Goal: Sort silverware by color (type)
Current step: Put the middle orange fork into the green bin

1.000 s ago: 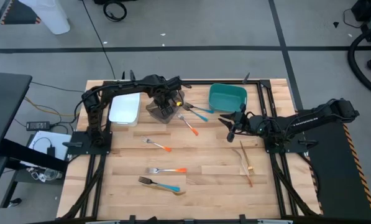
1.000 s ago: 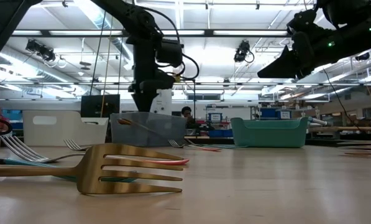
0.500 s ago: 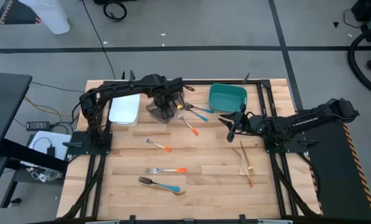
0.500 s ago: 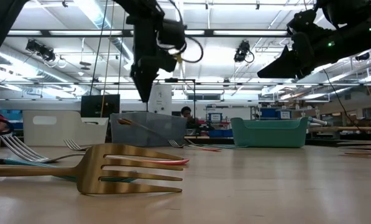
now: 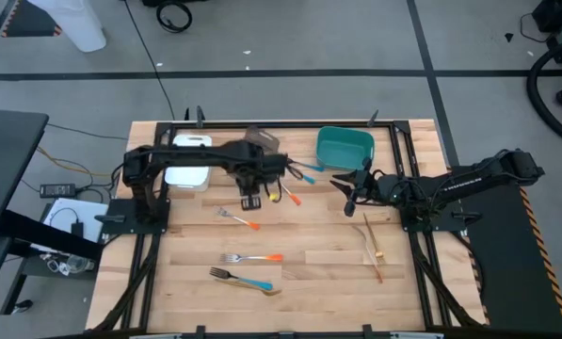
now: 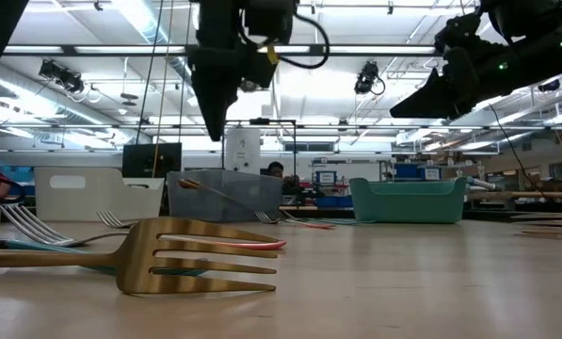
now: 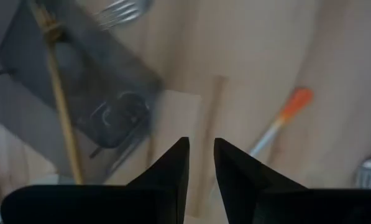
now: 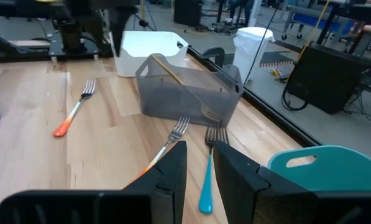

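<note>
- silverware: orange-handled metal forks (image 5: pixel 239 220), blue-handled forks (image 5: pixel 244 280) and gold-coloured metal utensils (image 5: pixel 371 246) lie scattered on the wooden table (image 5: pixel 318 264).
- left gripper (image 5: pixel 251 201) hovers beside the grey-brown bin (image 5: pixel 262 141), jaws slightly apart, empty.
- right gripper (image 5: pixel 346 193) waits near the teal bin (image 5: pixel 345 146), jaws slightly apart, empty.

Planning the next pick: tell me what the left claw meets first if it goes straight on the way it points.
The left claw points down at bare table, probably meeting wood first. The orange-handled fork lies just to one side, the grey bin to the other; depth is uncertain.
</note>
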### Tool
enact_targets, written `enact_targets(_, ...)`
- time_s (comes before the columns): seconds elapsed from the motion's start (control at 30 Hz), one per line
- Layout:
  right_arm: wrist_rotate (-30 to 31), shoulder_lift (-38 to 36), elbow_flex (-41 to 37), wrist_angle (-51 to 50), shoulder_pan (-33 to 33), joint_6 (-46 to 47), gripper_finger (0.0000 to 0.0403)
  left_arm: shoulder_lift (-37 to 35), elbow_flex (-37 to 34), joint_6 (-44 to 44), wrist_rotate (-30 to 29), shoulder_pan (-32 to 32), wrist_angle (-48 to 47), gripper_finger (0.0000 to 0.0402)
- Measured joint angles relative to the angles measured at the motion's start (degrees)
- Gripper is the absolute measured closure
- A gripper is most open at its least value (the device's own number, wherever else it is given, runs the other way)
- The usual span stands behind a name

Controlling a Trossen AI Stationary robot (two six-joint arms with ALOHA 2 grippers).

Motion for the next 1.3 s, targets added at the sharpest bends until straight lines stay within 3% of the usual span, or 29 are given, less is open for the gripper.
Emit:
enact_targets(0.5,-1.9,0.0,0.0,0.8,0.0,-4.2,0.0312,2.7,-1.1,0.7,0.0,-11.5,0.5,0.0319)
enact_targets(0.9,-2.8,0.0,0.0,2.2,0.0,-4.7,0.0312,1.6,-16.2,7.3,0.0,-13.6,6.6,0.0319)
enact_targets(1.3,-2.9,0.0,0.0,2.8,0.0,-4.6,0.0312,-11.9,-34.3,9.9,0.0,-12.6,26.6,0.032)
